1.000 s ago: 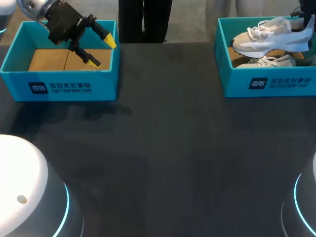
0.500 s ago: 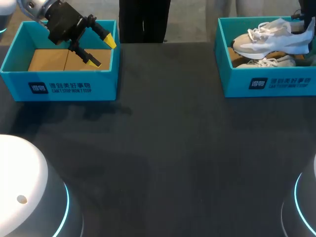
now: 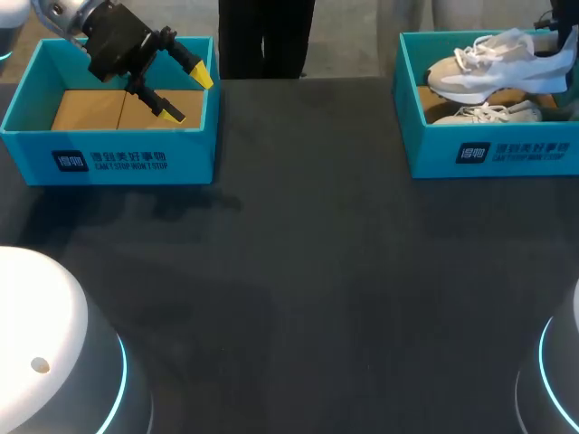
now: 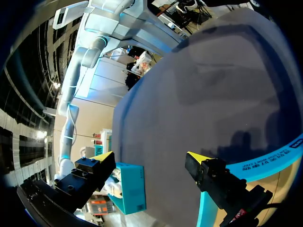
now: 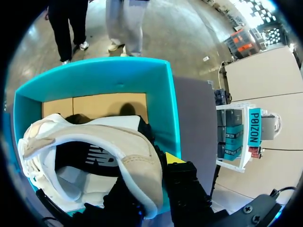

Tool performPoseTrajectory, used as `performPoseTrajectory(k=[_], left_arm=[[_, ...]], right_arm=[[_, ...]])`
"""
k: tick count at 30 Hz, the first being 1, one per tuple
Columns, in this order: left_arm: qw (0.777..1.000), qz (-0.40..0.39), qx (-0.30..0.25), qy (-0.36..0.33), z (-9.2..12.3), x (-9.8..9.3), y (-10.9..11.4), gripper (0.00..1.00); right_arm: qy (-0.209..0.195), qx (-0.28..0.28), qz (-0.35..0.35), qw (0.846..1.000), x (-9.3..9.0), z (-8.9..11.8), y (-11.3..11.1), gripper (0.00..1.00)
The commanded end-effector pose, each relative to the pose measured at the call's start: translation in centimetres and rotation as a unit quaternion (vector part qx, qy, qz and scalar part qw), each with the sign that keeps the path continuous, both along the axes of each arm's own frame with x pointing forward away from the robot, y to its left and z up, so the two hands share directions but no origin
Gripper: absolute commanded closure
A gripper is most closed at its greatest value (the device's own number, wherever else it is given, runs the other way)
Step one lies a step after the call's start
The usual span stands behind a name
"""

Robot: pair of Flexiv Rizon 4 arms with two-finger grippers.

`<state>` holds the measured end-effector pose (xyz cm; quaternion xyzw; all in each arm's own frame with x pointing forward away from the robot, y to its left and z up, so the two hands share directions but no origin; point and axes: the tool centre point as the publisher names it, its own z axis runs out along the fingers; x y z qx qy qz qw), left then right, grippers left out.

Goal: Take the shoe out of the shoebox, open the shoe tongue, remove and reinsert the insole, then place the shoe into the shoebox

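As the right fingers [image 5: 176,160] gripped its heel, the shoe [image 3: 493,63] rose slightly.
Still partly inside the far-right shoebox [image 3: 493,155], so step one looked underway; left fingers [image 3: 201,76] gaped wide.

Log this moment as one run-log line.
right jaws: shut on shoe, held above right box | left jaws: open over left box | second shoe: in right box | phase: takeout

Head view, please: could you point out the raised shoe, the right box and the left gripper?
raised shoe [image 3: 493,72]: head view, side of its upper.
right box [image 3: 434,154]: head view, front wall.
left gripper [image 3: 188,94]: head view, midway between its tips.
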<state>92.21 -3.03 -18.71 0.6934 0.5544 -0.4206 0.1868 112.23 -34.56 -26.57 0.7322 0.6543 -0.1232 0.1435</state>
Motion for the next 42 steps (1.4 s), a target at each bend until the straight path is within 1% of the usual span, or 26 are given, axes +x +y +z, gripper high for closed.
performPoseTrajectory(k=[1,11,17,22,28,34,42], left_arm=[[1.0,0.001,0.001,-0.002,0.0,-0.2,0.0,0.0],[1.0,0.001,0.001,-0.002,0.0,-0.2,0.0,0.0],[1.0,0.001,0.001,-0.002,0.0,-0.2,0.0,0.0],[1.0,0.001,0.001,-0.002,0.0,-0.2,0.0,0.0],[1.0,0.001,0.001,-0.002,0.0,-0.2,0.0,0.0],[1.0,0.001,0.001,-0.002,0.0,-0.2,0.0,0.0],[1.0,0.001,0.001,-0.002,0.0,-0.2,0.0,0.0]], right_arm=[[-0.003,0.002,0.002,1.0,0.2,0.9,-0.1,1.0],[-0.023,-0.009,0.015,1.0,0.7,3.5,-0.1,1.0],[-0.029,-0.013,0.017,0.999,1.1,3.9,-0.2,1.0],[-0.032,-0.015,0.017,0.999,1.4,3.8,-0.4,1.0],[-0.038,-0.013,0.014,0.999,2.2,3.3,-0.5,1.0],[-0.042,-0.013,0.016,0.999,3.1,2.6,-0.3,1.0],[-0.045,-0.016,0.004,0.999,3.5,1.2,-0.6,1.0]])
